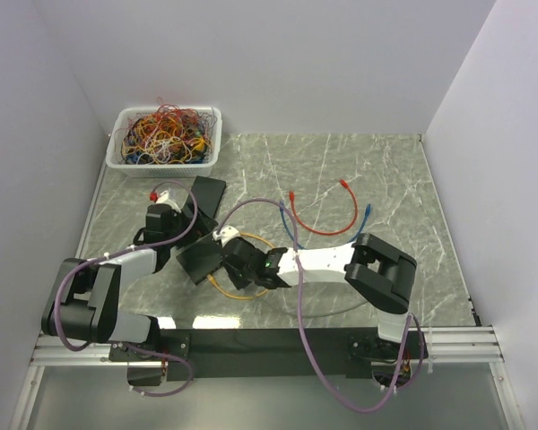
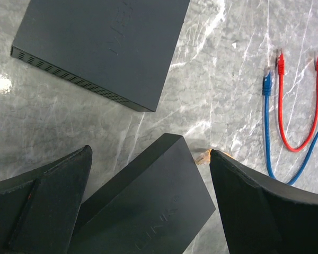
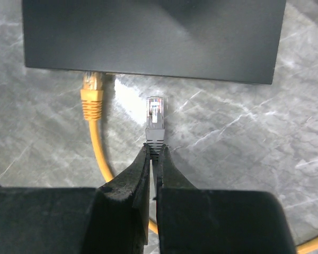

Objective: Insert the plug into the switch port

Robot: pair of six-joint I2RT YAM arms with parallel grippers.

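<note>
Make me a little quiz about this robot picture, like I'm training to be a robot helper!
1. True or false: the grey plug held by the right gripper is already inside the switch.
2. The cable whose plug meets the switch's edge beside the grey plug is: A) red B) orange C) blue
3. Fill in: the left gripper has its jaws wide ____.

Key: 1 false, there is a gap between plug and switch; 2 B; 3 open.
</note>
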